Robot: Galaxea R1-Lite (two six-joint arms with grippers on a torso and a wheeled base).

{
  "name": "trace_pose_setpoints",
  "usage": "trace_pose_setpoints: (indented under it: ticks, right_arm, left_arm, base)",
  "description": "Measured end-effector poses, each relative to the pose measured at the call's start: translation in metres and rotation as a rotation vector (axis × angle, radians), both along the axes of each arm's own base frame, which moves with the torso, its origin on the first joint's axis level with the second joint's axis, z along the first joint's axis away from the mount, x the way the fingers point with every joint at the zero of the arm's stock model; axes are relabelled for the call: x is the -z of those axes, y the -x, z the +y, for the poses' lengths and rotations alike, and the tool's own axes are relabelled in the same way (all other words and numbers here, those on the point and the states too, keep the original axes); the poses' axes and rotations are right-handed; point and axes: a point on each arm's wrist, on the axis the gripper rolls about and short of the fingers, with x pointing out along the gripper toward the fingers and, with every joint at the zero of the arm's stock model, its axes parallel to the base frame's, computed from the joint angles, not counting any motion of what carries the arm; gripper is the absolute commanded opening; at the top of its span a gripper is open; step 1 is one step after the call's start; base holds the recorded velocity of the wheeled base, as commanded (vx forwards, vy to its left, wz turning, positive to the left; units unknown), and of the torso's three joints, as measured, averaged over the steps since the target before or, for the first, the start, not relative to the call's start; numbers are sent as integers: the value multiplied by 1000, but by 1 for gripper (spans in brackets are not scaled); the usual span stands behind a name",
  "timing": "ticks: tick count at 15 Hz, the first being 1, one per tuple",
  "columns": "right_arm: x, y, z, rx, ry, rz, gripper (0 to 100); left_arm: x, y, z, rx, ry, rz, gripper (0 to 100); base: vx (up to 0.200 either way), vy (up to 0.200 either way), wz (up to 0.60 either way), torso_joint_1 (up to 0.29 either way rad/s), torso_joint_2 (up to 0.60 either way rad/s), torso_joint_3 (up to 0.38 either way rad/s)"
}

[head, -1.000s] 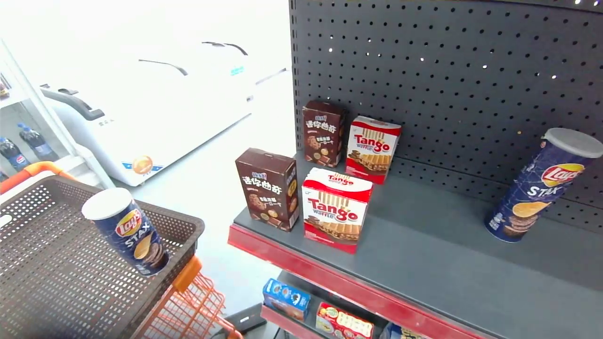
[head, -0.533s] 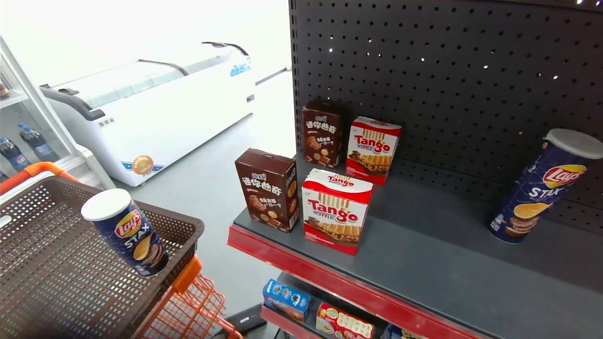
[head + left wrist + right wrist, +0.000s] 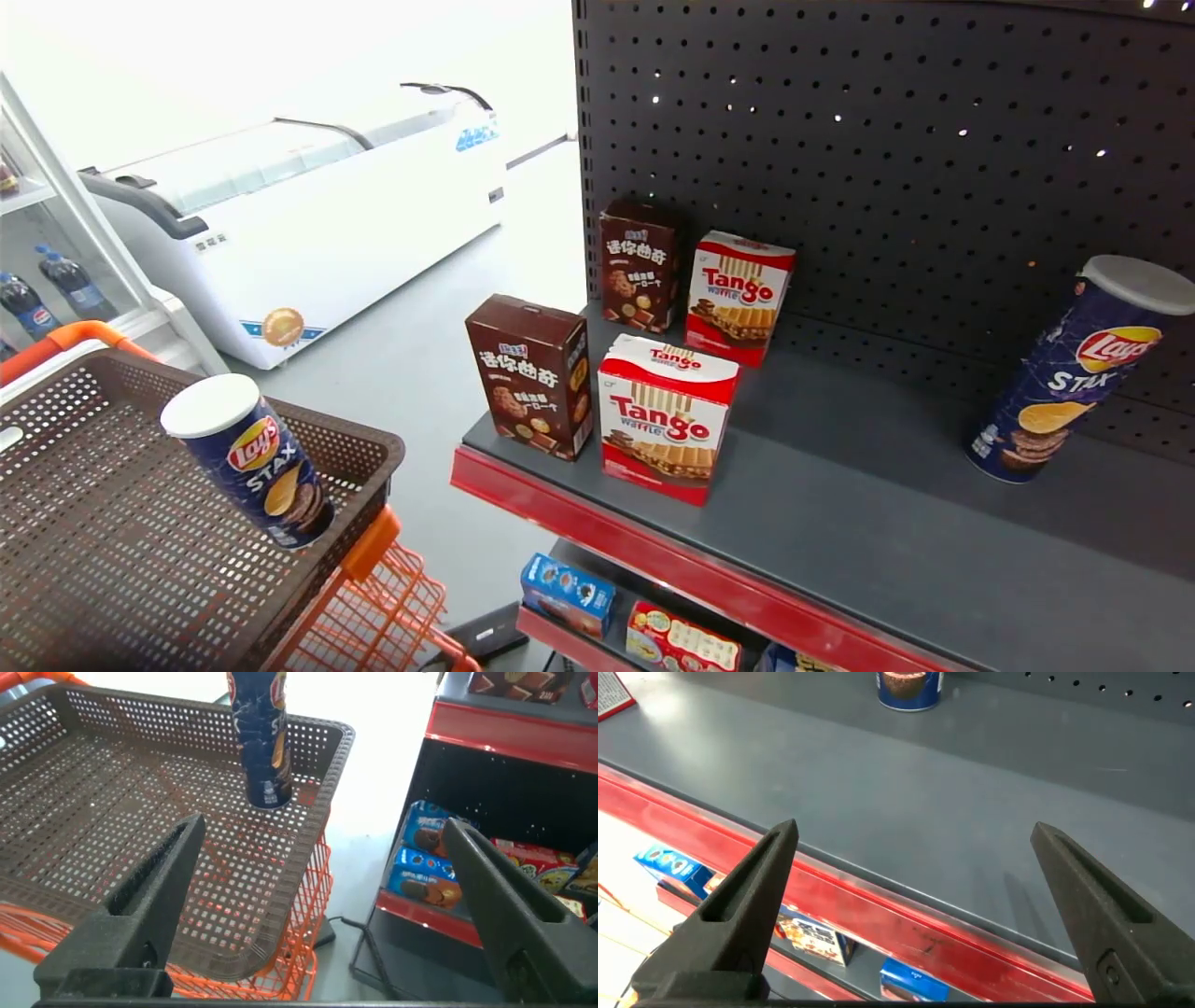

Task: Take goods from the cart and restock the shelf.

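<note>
Can (image 3: pixel 247 457) stands in the cart basket (image 3: pixel 373 453), ungrasped. Step in hand: pick-up. Left gripper (image 3: pixel 322 831) faces the basket, fingers spread. Right gripper (image 3: pixel 912 833) faces the shelf (image 3: pixel 971 784), fingers also spread. Next: advance the left gripper and close it around the can.

You saw it there: your left gripper (image 3: pixel 322 826) and right gripper (image 3: pixel 915 829) both wore matte black, wedge-shaped fingers (image 3: pixel 140 905), broad-based and tapering to blunt tips.

Head looks down on cart (image 3: pixel 359 446), shelf (image 3: pixel 840 513); wrists close, one each.
</note>
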Motion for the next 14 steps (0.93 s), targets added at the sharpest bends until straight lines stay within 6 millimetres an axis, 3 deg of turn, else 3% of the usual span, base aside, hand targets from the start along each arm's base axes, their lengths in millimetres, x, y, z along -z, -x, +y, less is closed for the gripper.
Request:
trace_pose_setpoints:
  ticks: [4, 7, 10, 14]
  right_arm:
    - [0, 0, 0, -1, 0, 0, 100]
    - [0, 0, 0, -1, 0, 0, 100]
    - [0, 0, 0, -1, 0, 0, 100]
    - [0, 0, 0, -1, 0, 0, 100]
  left_arm:
    - [-51, -10, 0, -10, 4, 66, 100]
    - [-84, -49, 2, -66, 12, 200, 100]
    - [-94, -98, 10, -97, -5, 312, 100]
    - [-93, -154, 18, -93, -27, 259, 100]
  base:
    - [0, 0, 0, 0, 0, 0]
    - [0, 0, 0, 0, 0, 0]
    - [0, 0, 0, 0, 0, 0]
    - [0, 0, 0, 0, 0, 0]
